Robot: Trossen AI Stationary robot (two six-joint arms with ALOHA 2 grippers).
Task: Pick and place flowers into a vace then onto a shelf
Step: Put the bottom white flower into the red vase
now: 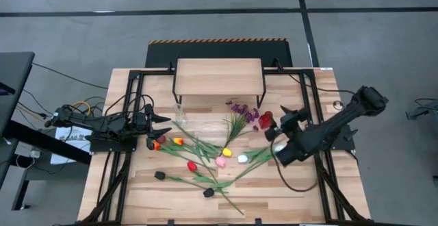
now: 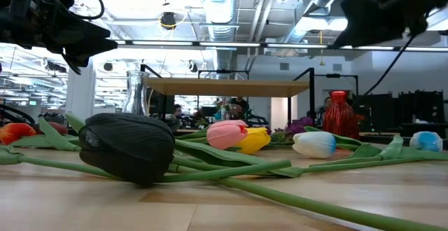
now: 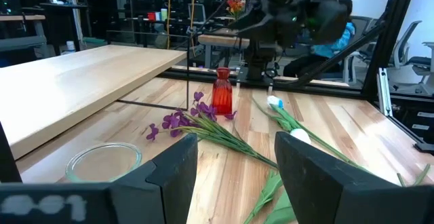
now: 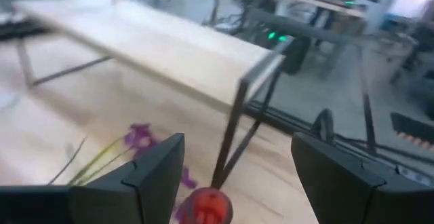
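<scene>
Several long-stemmed flowers [image 1: 205, 161] lie flat on the slatted table, with a black head [image 2: 127, 145] nearest the front and a purple sprig [image 1: 239, 109] by the shelf. The light-wood shelf [image 1: 219, 75] stands on black legs at the far middle. In front of its left part stands a clear glass vase [image 1: 181, 114]. A red vase [image 1: 265, 120] stands upright to the right. My left gripper [image 1: 165, 127] waits open at the left, pointing level across the table. My right gripper [image 1: 274, 127] hangs open above the table beside the red vase [image 4: 207, 207], touching nothing.
Black frame rails [image 1: 130, 109] run along both table sides. The shelf's thin black legs [image 4: 234, 136] stand close to the red vase. A white flower head [image 3: 299, 136] and green stems lie between the two arms. Bare wood lies at the near left corner [image 1: 116, 198].
</scene>
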